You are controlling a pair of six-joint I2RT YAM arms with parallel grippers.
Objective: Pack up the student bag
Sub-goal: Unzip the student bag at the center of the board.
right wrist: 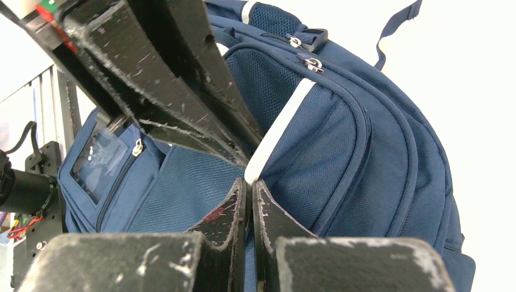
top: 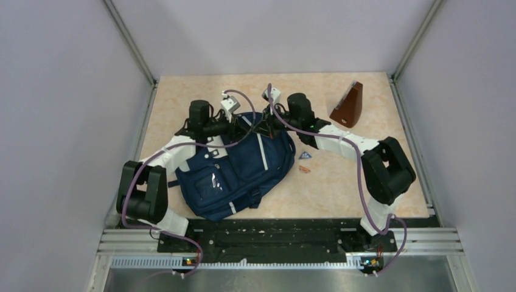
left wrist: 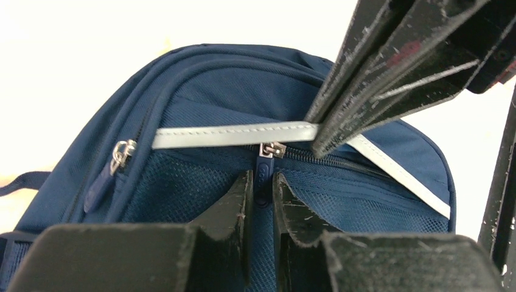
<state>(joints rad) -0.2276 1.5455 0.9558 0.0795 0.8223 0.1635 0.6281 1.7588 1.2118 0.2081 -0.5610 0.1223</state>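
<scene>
Elbows of the left arm [top: 143, 191] and right arm [top: 386, 167] jut toward the frame's sides in the top view, and both forearms angle inward to meet at the upper end of the bag [top: 243, 173]. It lies flat on the table [top: 353, 188], left of centre. The left gripper [left wrist: 260, 182] points at the front pocket, its 2 fingers narrowed onto the zip pull [left wrist: 262, 173]. The right gripper [right wrist: 248, 185] enters the left wrist view from the upper right, pinched almost closed on the grey stripe [left wrist: 231, 135].
</scene>
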